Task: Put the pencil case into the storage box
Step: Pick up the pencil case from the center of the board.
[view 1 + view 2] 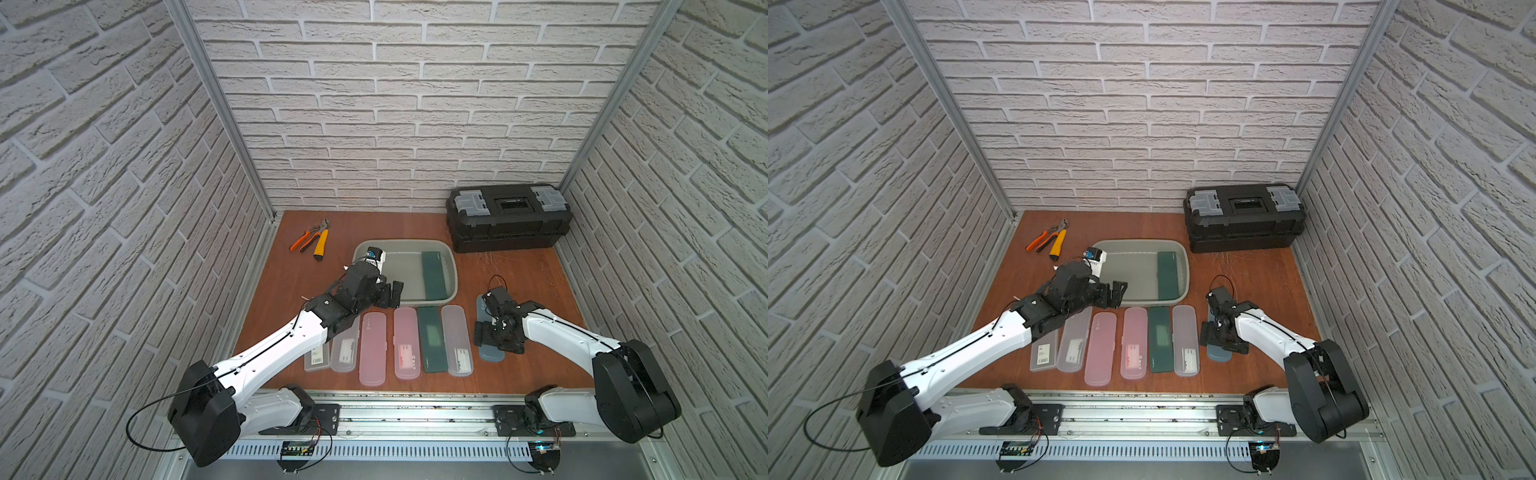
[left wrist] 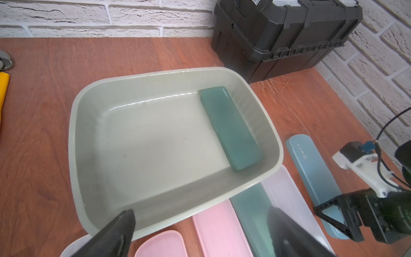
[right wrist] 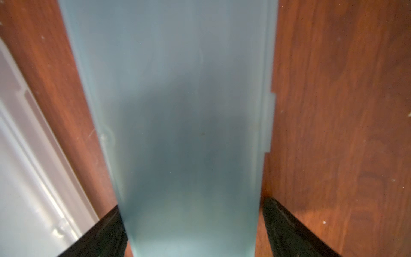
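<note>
1. Left gripper (image 1: 392,293) hangs spread and empty at the storage box (image 1: 405,241) near rim.
2. Right gripper (image 3: 191,204), jaws spread astride the blue pencil case (image 3: 178,89), which lies flat on the table (image 1: 519,274) right of the box. It's smooth plastic, so a shallow pinch could squirt it free!

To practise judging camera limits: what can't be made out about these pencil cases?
- Leftmost clear pencil case: far end hidden under the left arm, both top views.
- Blue pencil case: blurred, ends cut off, right wrist view; right end effector covers its middle, top views.
- Case labels: too small to read, top views.
</note>
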Robot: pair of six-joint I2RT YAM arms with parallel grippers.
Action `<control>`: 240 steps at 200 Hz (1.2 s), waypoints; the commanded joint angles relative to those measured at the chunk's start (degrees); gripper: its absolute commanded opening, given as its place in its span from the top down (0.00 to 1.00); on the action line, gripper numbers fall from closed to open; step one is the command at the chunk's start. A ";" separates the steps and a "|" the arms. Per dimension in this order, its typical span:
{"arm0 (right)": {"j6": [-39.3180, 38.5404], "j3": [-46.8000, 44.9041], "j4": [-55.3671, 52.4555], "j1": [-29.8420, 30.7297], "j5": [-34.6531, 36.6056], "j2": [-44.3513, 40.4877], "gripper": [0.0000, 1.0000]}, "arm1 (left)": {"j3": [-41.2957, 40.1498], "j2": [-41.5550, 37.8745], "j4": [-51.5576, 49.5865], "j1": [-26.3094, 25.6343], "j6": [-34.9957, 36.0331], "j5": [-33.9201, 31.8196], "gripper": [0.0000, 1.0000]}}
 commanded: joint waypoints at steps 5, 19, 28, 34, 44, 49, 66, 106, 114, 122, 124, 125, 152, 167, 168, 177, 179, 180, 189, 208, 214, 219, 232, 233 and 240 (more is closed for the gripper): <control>0.77 -0.43 3.29 1.33 0.58 1.78 0.08 | -0.39 -0.32 0.83 -0.21 0.79 -0.67 0.01; 0.87 -0.40 3.56 1.58 0.82 1.89 0.10 | -0.18 -0.44 0.66 -0.21 0.83 -0.80 0.02; 0.92 -0.47 3.84 1.77 1.03 1.81 0.12 | 0.09 -0.47 0.50 -0.21 1.00 -0.75 0.02; 1.04 -0.58 3.98 1.87 1.12 1.82 0.13 | 0.29 -0.56 0.39 -0.21 1.13 -0.98 0.02; 1.04 -0.78 4.20 2.10 1.37 1.74 0.15 | 0.58 -0.69 0.22 -0.21 1.50 -1.15 0.02; 0.93 -0.78 4.20 2.22 1.41 1.71 0.17 | 0.76 -0.75 0.15 -0.21 1.68 -1.39 0.02; 0.70 -0.65 3.57 2.68 2.36 0.86 0.20 | 0.92 -0.54 0.04 -0.21 1.91 -3.13 0.02; 0.48 0.14 0.95 3.27 4.44 -3.99 0.29 | 2.42 0.62 0.16 0.26 1.18 -3.84 0.02; 0.43 0.63 -0.09 3.38 4.95 -5.19 0.30 | 2.90 0.91 0.38 0.39 1.18 -3.50 0.01; 0.36 1.19 -1.11 3.39 5.51 -6.57 0.31 | 3.45 1.24 0.48 0.61 1.27 -3.10 0.02; 0.35 1.38 -1.32 3.42 5.61 -6.90 0.31 | 3.69 1.33 0.45 0.66 1.27 -2.95 0.01; 0.30 1.48 -1.42 3.45 5.66 -7.08 0.31 | 3.72 1.43 0.42 0.75 1.27 -2.90 0.02; -0.72 5.40 -5.02 3.47 6.85 -10.49 0.33 | 4.10 2.03 2.91 4.15 -0.39 3.34 0.02; -1.69 8.61 -6.98 3.47 7.06 -11.01 0.33 | 5.48 2.82 3.35 7.43 -0.45 9.24 0.01; -1.73 8.84 -7.15 3.47 7.04 -11.02 0.33 | 5.67 2.93 3.27 7.65 -0.38 9.60 0.01; -2.10 10.66 -7.81 3.40 6.98 -11.03 0.33 | 7.48 3.54 2.44 9.78 0.13 12.57 0.01; -2.18 11.08 -7.90 3.45 7.01 -10.96 0.33 | 7.84 3.73 2.20 10.22 0.30 13.14 0.01; -2.24 11.30 -7.96 3.46 6.97 -10.91 0.33 | 8.12 3.82 2.04 10.41 0.30 13.45 0.01; -2.57 13.08 -8.26 3.47 6.71 -10.64 0.34 | 10.42 4.65 0.77 12.37 1.18 16.02 0.01; -3.23 17.06 -8.55 3.46 6.00 -9.23 0.35 | 15.86 6.88 -2.84 15.62 3.94 20.07 0.02; -3.43 18.28 -8.51 3.49 5.63 -8.56 0.35 | 17.36 7.74 -3.64 16.35 4.84 20.93 0.01; -3.56 19.35 -8.38 3.55 5.33 -7.84 0.35 | 18.43 8.35 -4.07 16.91 5.46 21.56 0.01; -3.84 22.25 -8.25 3.78 4.76 -5.75 0.36 | 21.24 10.58 -4.98 17.98 6.81 22.82 0.01; -3.86 22.42 -8.22 3.75 4.66 -5.62 0.36 | 21.50 10.71 -5.07 18.02 6.85 22.94 0.02; -4.12 23.87 -8.00 3.99 4.24 -4.37 0.37 | 22.94 12.14 -5.55 18.60 7.11 24.28 0.02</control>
